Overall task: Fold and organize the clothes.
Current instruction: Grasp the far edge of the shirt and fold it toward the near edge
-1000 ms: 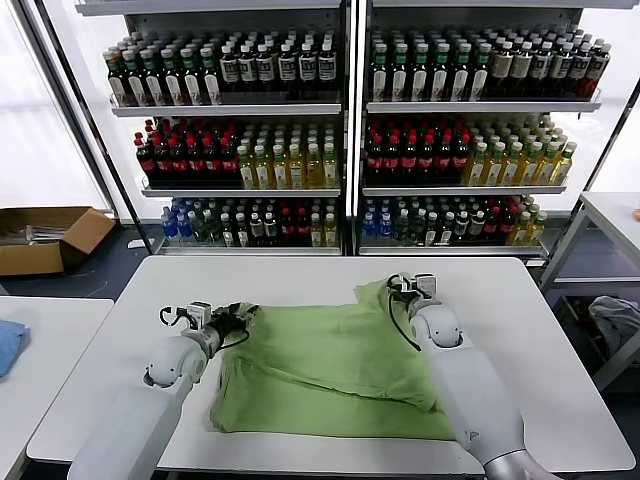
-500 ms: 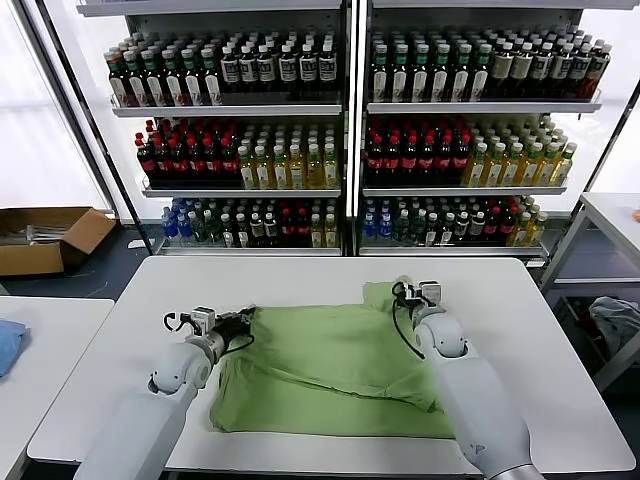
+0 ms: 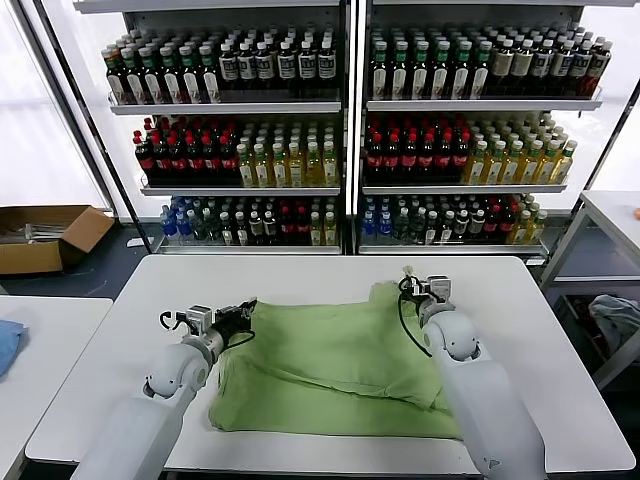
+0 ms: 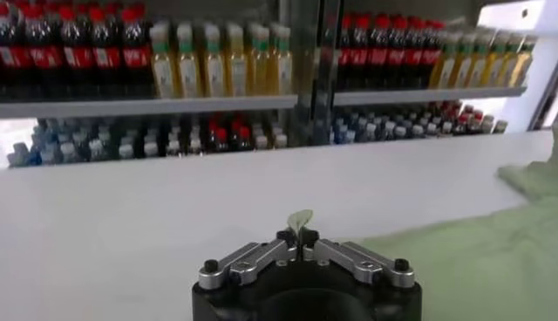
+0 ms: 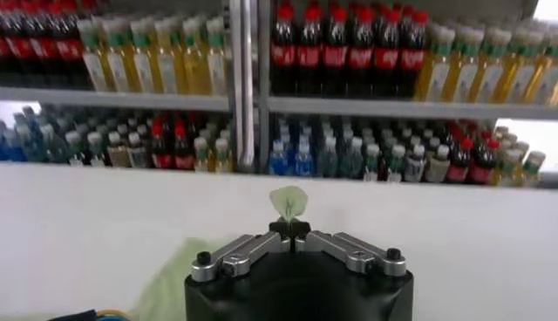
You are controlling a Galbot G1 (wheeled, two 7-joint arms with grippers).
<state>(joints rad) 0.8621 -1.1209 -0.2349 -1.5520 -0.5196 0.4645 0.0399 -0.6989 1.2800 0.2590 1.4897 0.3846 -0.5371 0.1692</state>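
- Polo shirt (image 3: 335, 365): light green, spread across the middle of the white table (image 3: 520, 330). The fabric lies mostly flat, with a raised fold ridge running across its near half. Its near hem sits close to the table's near edge.
- Left gripper (image 3: 238, 318): positioned at the shirt's far left corner, low over the table. The fingers are closed together on the fabric. In the left wrist view, a small tuft of green cloth (image 4: 300, 218) protrudes from between the closed fingertips of the left gripper (image 4: 299, 237), and the rest of the shirt (image 4: 488, 253) extends away to one side.
- Right gripper (image 3: 415, 285): positioned at the shirt's far right corner, near the far half of the table. The fingers are likewise clamped on the fabric. In the right wrist view, a small flap of green cloth (image 5: 289, 202) stands up from the pinch point of the right gripper (image 5: 289, 228).
- The two grippers are well apart, one at each far corner, with the far edge of the shirt running between them.
- Second white table (image 3: 50, 345): stands left of the work table and carries a blue cloth (image 3: 8, 343) at its edge.
- Cardboard box (image 3: 45, 235): on the floor, far left.
- Shelves (image 3: 345, 110): behind the table, stocked with rows of bottles.
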